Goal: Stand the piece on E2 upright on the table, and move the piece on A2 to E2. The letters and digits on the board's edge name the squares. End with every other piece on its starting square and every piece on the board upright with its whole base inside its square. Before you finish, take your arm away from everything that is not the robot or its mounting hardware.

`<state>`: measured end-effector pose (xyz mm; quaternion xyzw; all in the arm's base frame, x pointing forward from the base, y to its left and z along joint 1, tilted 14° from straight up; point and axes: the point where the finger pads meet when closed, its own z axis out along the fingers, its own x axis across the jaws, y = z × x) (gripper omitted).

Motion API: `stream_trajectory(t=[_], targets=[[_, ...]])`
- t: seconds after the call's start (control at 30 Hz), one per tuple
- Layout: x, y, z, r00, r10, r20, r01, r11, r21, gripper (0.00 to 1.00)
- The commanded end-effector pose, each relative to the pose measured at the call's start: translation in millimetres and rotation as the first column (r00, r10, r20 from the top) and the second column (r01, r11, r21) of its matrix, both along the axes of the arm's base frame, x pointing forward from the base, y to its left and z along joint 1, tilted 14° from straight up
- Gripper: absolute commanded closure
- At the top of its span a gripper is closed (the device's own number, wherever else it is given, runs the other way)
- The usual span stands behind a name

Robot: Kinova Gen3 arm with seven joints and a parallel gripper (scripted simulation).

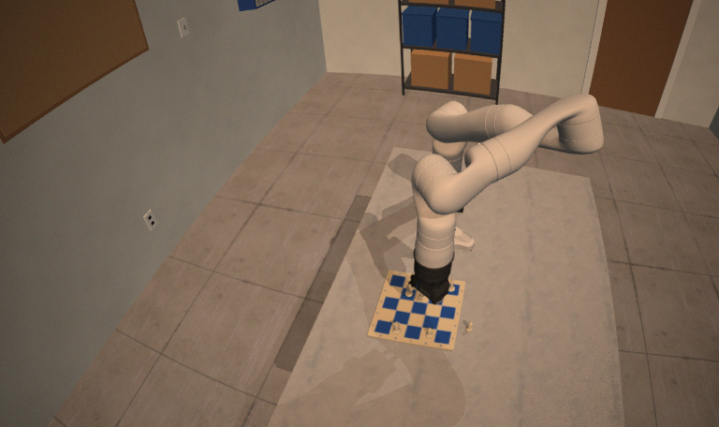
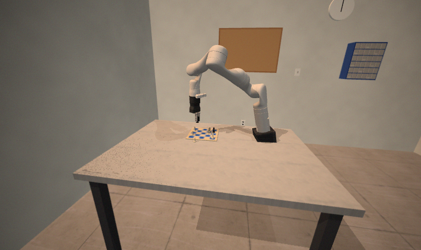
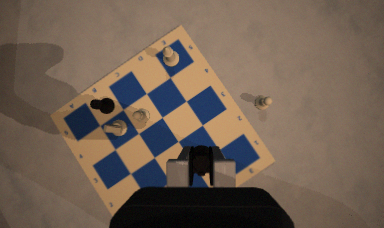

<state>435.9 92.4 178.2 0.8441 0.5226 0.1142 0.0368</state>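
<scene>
Gripper (image 3: 201,169) clenched on a dark piece (image 3: 201,158), hanging above the board (image 3: 90,148) near its edge, over the squares. Further out on the board: two pale pieces (image 3: 140,115) and a black pawn (image 3: 102,105) clustered together, and another pale piece (image 3: 170,56) at the far corner. One pale piece (image 3: 262,102) stands upright on the table (image 3: 310,48), just beside the board.
</scene>
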Motion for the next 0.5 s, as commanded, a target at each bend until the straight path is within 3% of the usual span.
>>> stream_trajectory(t=[0.0,0.47], targets=[[-2.4,11,-1.1,1.0,-0.029,-0.004,0.029,1.0,0.002,1.0],[-4.9,30,0.1,0.984,-0.177,-0.012,0.178,0.983,0.038,1.0]])
